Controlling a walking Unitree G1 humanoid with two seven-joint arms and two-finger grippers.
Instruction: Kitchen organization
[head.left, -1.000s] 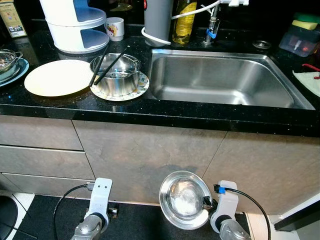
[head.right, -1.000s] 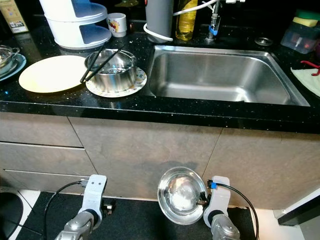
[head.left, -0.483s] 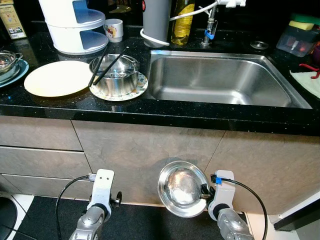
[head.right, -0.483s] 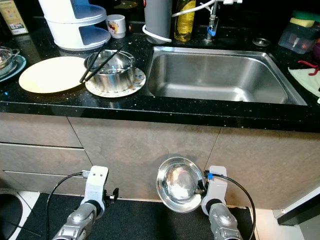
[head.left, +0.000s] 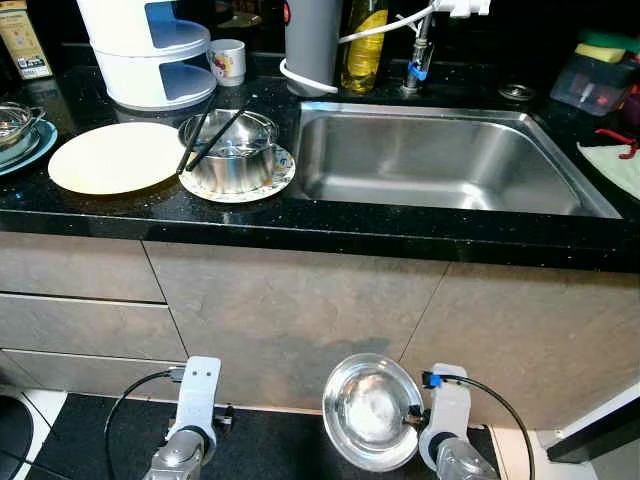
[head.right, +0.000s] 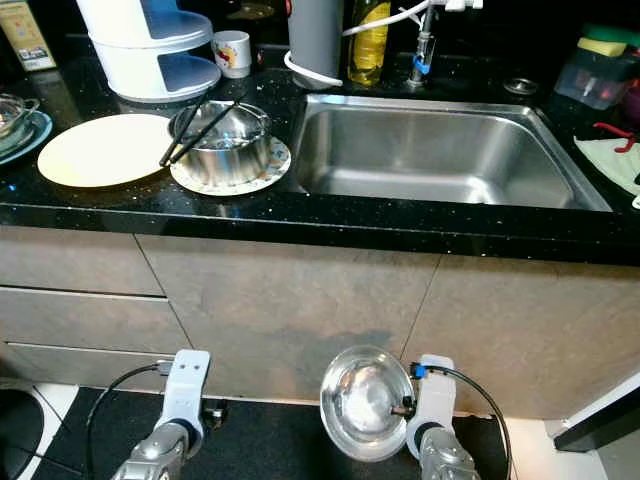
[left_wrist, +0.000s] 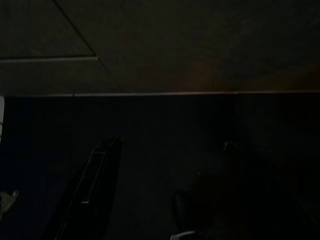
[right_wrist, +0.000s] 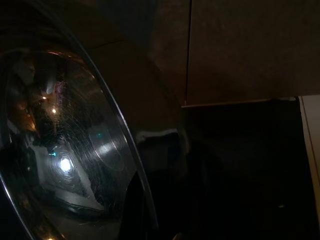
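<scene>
Right end effector (head.left: 412, 418) low before cabinet, clamped on steel bowl (head.left: 370, 411) rim, left arm idle

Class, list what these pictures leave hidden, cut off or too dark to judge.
- Right gripper's grip on the steel bowl: fingers hidden behind its rim, eye views.
- Left gripper: too dark, left wrist view.
- Pot contents: too small.
- Glass bowl: cut by frame edge.

Shiny steel bowl (head.left: 372, 410), round, empty, tilted with its hollow facing up toward the camera, held low before the cabinet front (head.left: 300, 300), below the sink (head.left: 440, 160).
</scene>
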